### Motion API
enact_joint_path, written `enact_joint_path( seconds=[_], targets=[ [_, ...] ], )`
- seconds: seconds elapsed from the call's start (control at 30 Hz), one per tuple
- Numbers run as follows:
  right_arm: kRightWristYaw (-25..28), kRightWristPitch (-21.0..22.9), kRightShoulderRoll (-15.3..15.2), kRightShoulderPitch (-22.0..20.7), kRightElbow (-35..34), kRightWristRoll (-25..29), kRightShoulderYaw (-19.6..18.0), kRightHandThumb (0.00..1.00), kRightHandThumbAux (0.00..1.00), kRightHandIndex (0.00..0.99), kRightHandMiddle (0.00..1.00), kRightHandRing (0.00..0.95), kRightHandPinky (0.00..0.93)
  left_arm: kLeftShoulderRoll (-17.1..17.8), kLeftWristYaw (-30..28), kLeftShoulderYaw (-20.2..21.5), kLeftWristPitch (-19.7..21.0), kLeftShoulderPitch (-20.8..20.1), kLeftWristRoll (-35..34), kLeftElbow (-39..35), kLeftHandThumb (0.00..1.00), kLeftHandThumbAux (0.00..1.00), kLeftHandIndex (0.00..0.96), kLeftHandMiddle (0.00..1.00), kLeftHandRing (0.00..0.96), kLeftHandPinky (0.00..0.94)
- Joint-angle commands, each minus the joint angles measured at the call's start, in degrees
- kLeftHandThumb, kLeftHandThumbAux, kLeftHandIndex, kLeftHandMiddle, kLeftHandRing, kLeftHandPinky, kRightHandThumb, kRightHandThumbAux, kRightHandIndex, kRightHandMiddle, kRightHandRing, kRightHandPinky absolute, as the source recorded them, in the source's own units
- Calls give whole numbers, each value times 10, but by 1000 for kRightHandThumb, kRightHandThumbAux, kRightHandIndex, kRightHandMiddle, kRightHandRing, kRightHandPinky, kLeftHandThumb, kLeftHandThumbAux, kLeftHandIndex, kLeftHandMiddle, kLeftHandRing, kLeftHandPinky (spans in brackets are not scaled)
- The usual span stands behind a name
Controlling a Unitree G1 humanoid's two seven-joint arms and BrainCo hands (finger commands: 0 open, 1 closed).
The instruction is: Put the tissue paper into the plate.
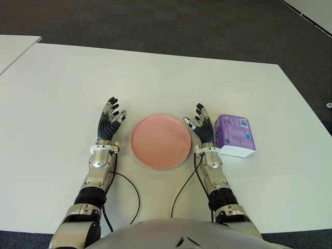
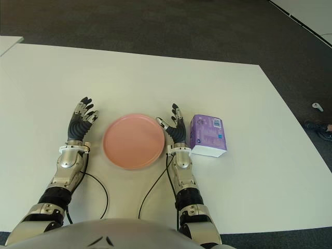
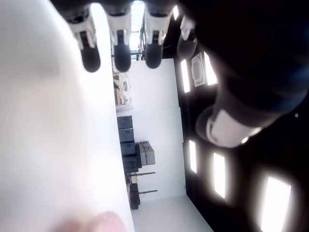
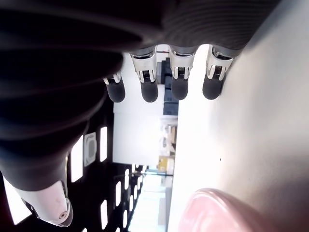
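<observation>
A purple tissue pack lies flat on the white table, to the right of the round pink plate. My right hand stands between the plate and the pack, fingers spread and holding nothing, just left of the pack. My left hand shows left of the plate with its fingers also spread and bare. The plate holds nothing. In the right wrist view the plate rim shows beside the extended fingers.
Black cables run from both wrists back over the table toward my body. A second white table corner sits at the far left. Dark carpet floor lies beyond the far edge.
</observation>
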Motion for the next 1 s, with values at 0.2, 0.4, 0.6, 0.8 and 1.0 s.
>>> enact_joint_path(
  seconds=[0.2,0.4,0.6,0.8,1.0],
  targets=[
    [6,92,-5,-3,-100,-11,10,204,670,0,27,42,99,-6,12,-1,30,9,7,24,160,658,47,95,112,156],
    [21,123,-25,-7,-183,-7,0,189,680,0,26,41,99,-7,13,1,25,-1,6,36,169,659,48,90,108,153],
    [16,151,-39,-26,-246,-33,5,217,662,0,32,48,103,-6,10,4,21,-14,1,54,173,655,49,88,105,150],
    [24,157,-71,-25,-289,-55,1,241,628,0,43,53,103,-7,16,6,28,-25,2,65,172,643,44,78,94,137],
    [49,190,-95,-25,-349,-48,-9,273,600,2,56,59,104,-10,20,7,27,-27,3,68,175,637,38,69,89,137]
  ],
)
